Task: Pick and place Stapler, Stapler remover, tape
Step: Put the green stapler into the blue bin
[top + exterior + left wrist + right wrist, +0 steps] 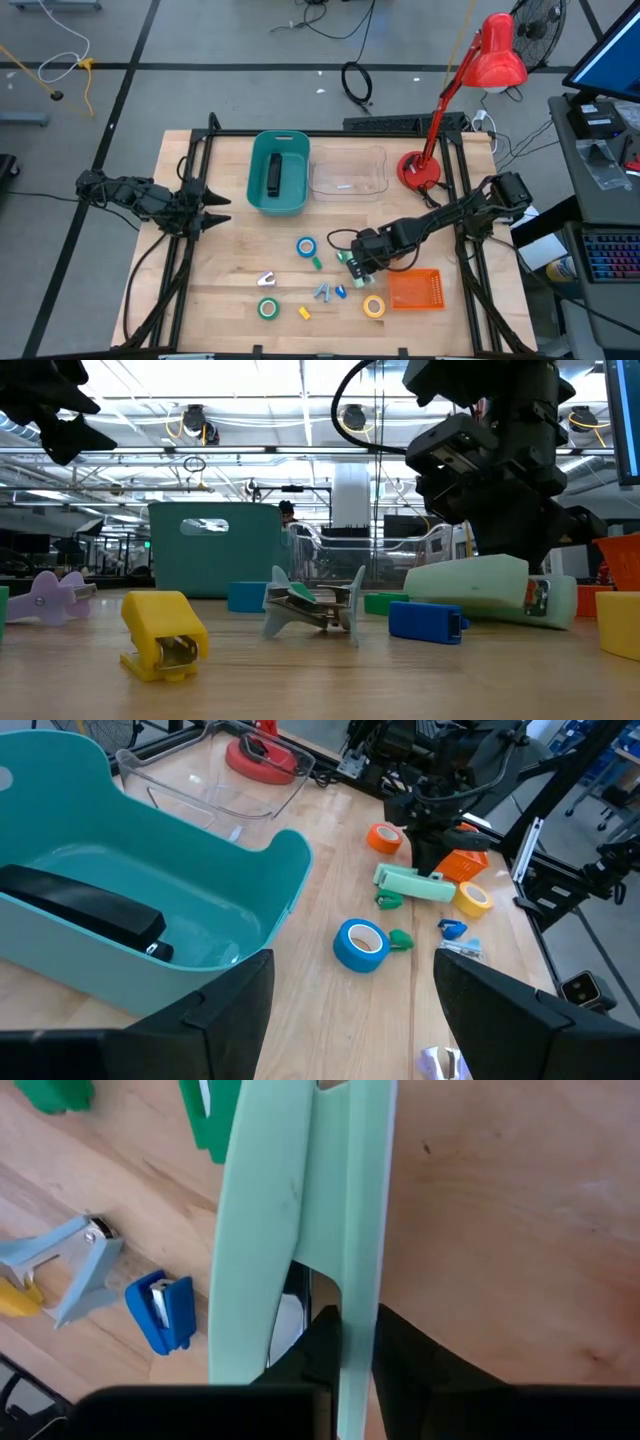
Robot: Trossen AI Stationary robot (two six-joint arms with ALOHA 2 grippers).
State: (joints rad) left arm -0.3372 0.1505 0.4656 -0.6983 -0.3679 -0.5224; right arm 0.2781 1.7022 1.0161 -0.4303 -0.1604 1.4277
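Observation:
The mint-green stapler (347, 259) lies on its side on the table right of centre, also seen in the low view (480, 588). My right gripper (356, 265) is down on it, shut on it. The blue tape (306, 246), green tape (267, 308) and yellow tape (374, 306) lie flat on the table. The orange tape (385, 837) shows beside the right arm. Small staple removers lie around: grey (322, 292), blue (341, 293), yellow (304, 313), green (316, 263), pale (266, 281). My left gripper (215, 210) waits open at the table's left, touching nothing. My right gripper comes from above, pointing down, onto the mint stapler. It pinches the stapler's thin base rail (360, 1280), one finger (320, 1350) in the gap between top arm and base and the other (410, 1360) outside the base. The stapler still lies on the table (520, 622).
A teal bin (252, 180) at the far middle holds a black stapler (274, 175); a clear tray (348, 172) sits right of it. A red desk lamp (421, 170) stands far right. An orange basket (413, 290) lies close to the right gripper, toward the near right.

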